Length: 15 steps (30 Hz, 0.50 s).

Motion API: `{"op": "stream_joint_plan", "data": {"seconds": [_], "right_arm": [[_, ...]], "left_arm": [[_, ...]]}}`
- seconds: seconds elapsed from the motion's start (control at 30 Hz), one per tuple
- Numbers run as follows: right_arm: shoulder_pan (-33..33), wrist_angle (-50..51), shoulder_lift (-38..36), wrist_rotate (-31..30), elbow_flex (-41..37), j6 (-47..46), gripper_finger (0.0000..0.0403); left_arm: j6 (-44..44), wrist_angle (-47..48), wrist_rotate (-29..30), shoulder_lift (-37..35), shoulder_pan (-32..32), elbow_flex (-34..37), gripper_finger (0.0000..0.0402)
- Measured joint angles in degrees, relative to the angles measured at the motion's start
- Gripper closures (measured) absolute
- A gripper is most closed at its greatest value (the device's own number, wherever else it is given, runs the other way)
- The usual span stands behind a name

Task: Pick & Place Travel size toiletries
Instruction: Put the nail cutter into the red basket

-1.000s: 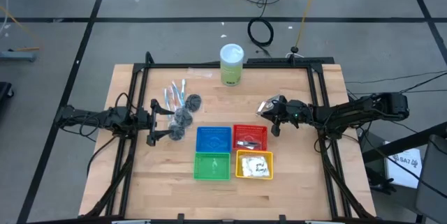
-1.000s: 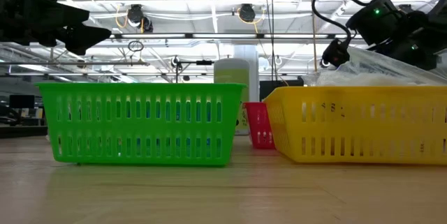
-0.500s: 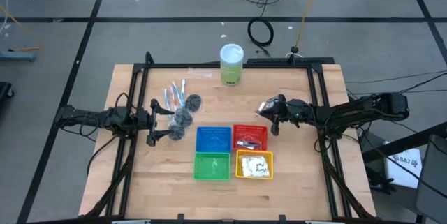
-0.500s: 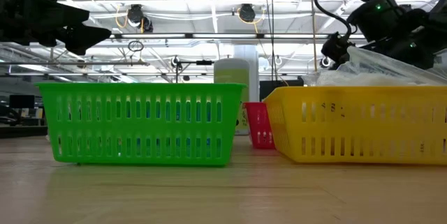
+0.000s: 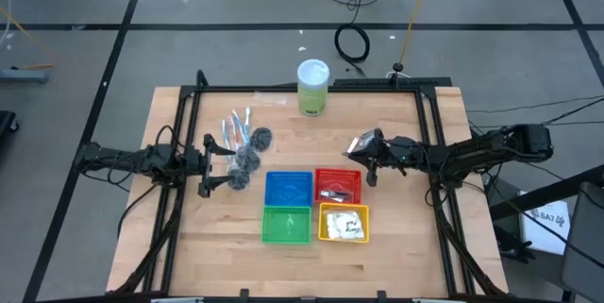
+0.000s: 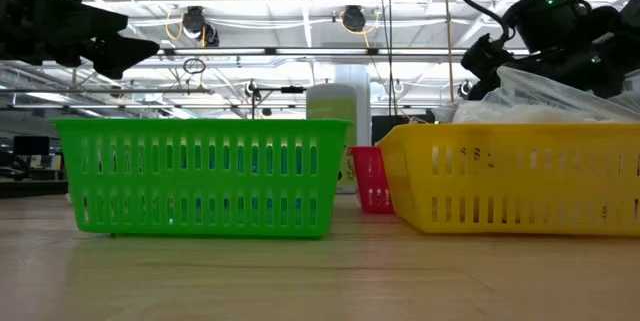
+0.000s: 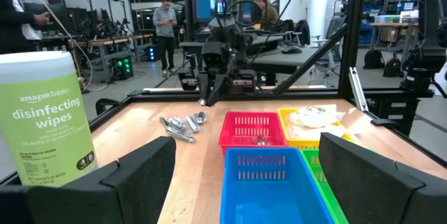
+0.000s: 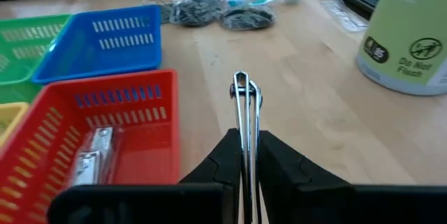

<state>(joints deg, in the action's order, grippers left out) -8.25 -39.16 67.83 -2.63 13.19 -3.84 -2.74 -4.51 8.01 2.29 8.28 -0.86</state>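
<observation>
My right gripper (image 8: 244, 155) (image 5: 364, 148) hovers over the table's right half, just beyond the red basket (image 8: 49, 123), shut on a silver nail clipper (image 8: 244, 102). More nail clippers (image 7: 181, 125) lie on the wood below it, and some lie in the red basket (image 8: 87, 158). Pale blue-white sticks (image 5: 236, 126) and dark round puffs (image 5: 248, 158) lie at the table's left. My left gripper (image 5: 219, 164) waits open beside the puffs. White sachets (image 5: 345, 224) fill the yellow basket (image 6: 510, 176). My right gripper pinches the nail clipper's back end (image 8: 244, 135) between its two fingers, on the flat faces. The fingers come from the table's right, slanting slightly down, and lie along the clipper. Its free end (image 8: 242, 79) sticks out ahead of the fingertips, clear of the table.
The blue basket (image 5: 289, 188) and green basket (image 5: 286, 225) stand left of the red and yellow ones. A tall green wipes cylinder (image 5: 312, 88) stands at the far edge. A black frame (image 5: 189, 114) runs around the table. Bare wood lies between the baskets and the cylinder.
My right gripper has tipped its fingers up a little toward level, staying shut on the nail clipper.
</observation>
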Motion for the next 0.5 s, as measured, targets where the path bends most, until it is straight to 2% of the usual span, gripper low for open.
{"op": "stream_joint_plan", "data": {"seconds": [0.5], "right_arm": [[9.1, -4.5, 0.0, 0.0, 0.0, -2.8, 0.0379]], "left_arm": [[0.0, 0.0, 0.0, 0.0, 0.0, 0.0, 0.0055]]}}
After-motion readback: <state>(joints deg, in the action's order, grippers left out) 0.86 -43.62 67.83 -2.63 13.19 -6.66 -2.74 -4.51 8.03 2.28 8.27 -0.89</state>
